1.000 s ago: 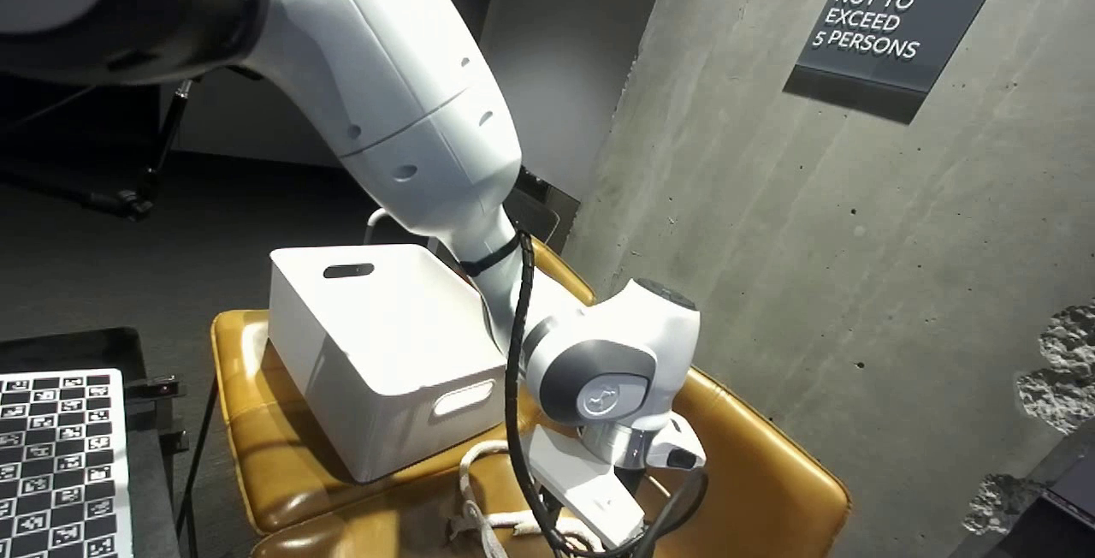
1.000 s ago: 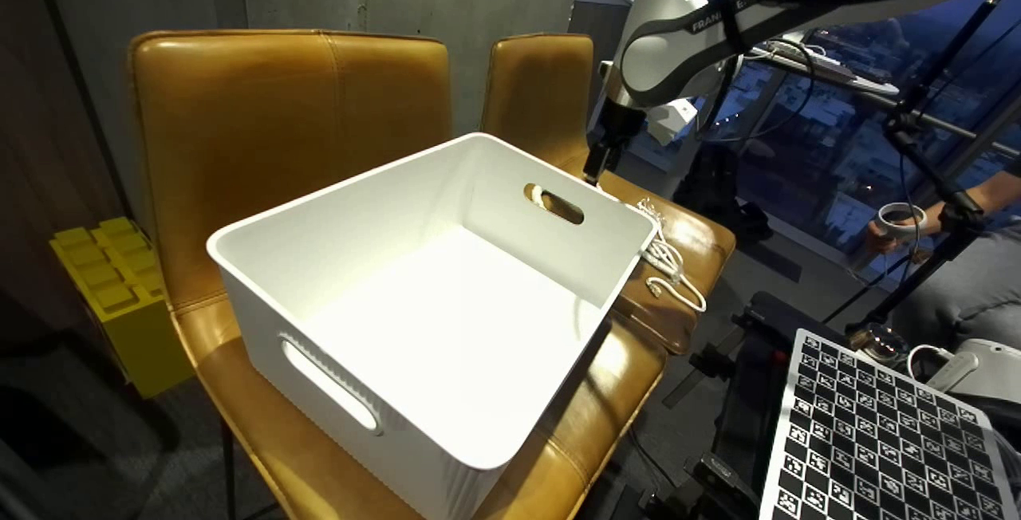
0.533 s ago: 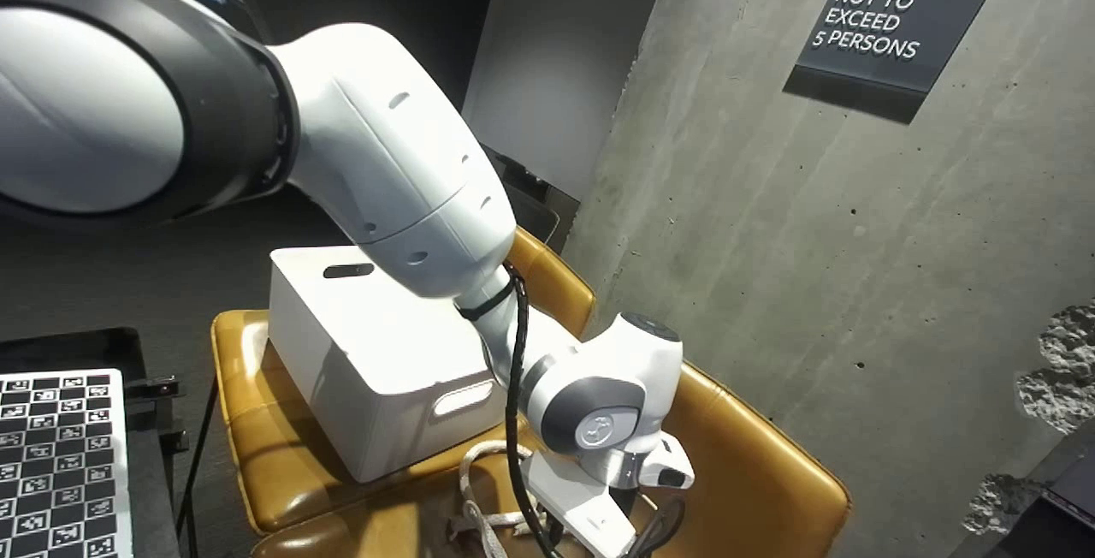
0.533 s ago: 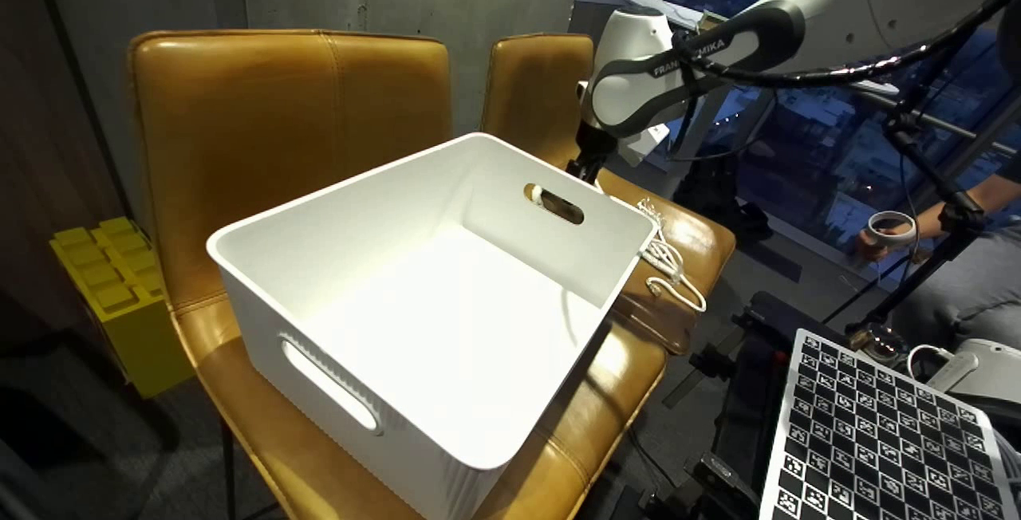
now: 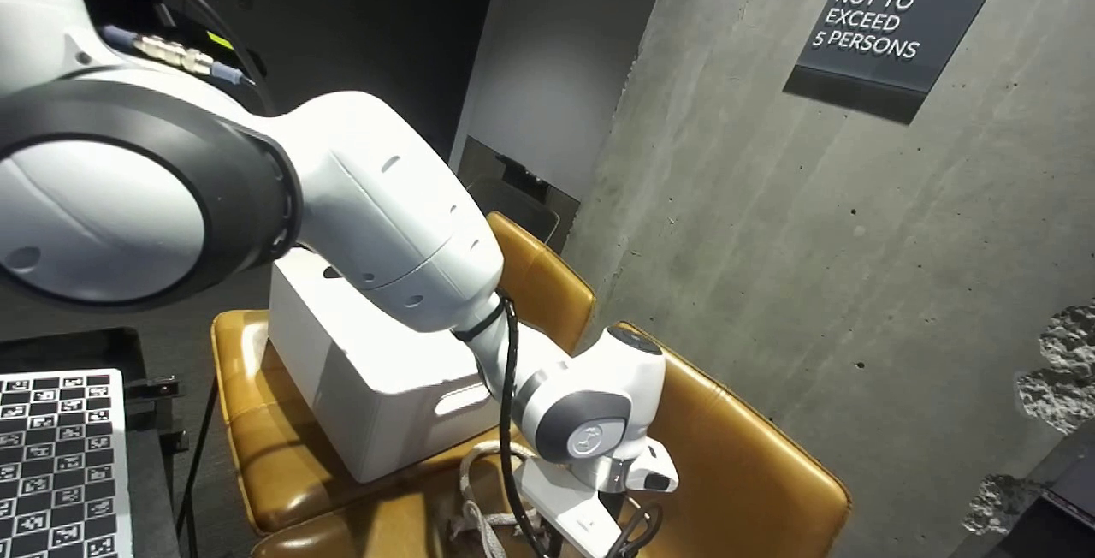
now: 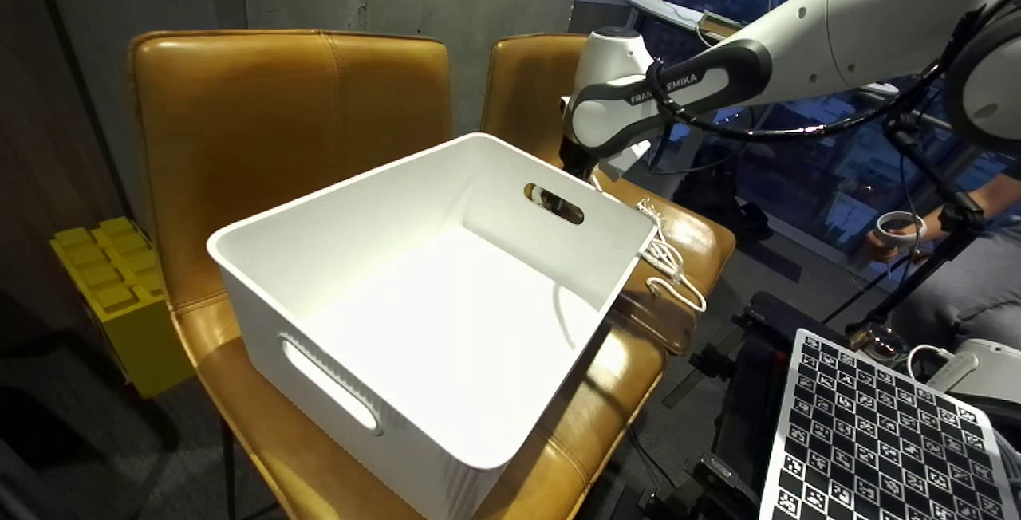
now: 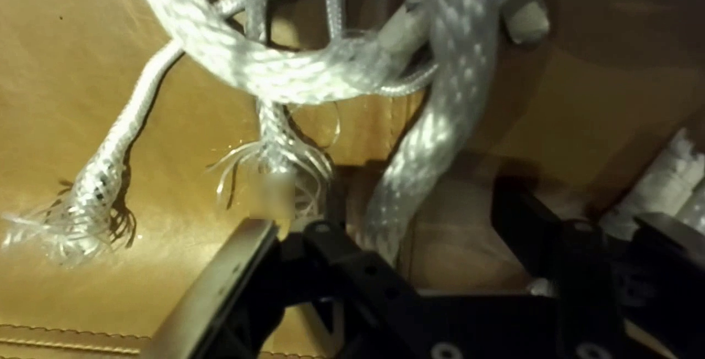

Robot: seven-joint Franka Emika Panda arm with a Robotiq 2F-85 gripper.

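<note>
The claw (image 7: pixel 416 207) is spread, part of the white rope (image 7: pixel 457 67) showing between its fingers; closing could snag neighbouring tangled loops on the tan chair (image 7: pixel 182 287). Beyond, a sideways swing could knock the white box (image 5: pixel 395 430).

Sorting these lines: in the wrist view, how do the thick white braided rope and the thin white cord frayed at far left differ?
Thickness: the thick white braided rope is much broader than the thin white cord.
Crossing: the rope passes over the cord.
Course: the rope curves back upward; the cord slants down, then frays.
Both are whitish, over tan stitched upholstery.
</note>
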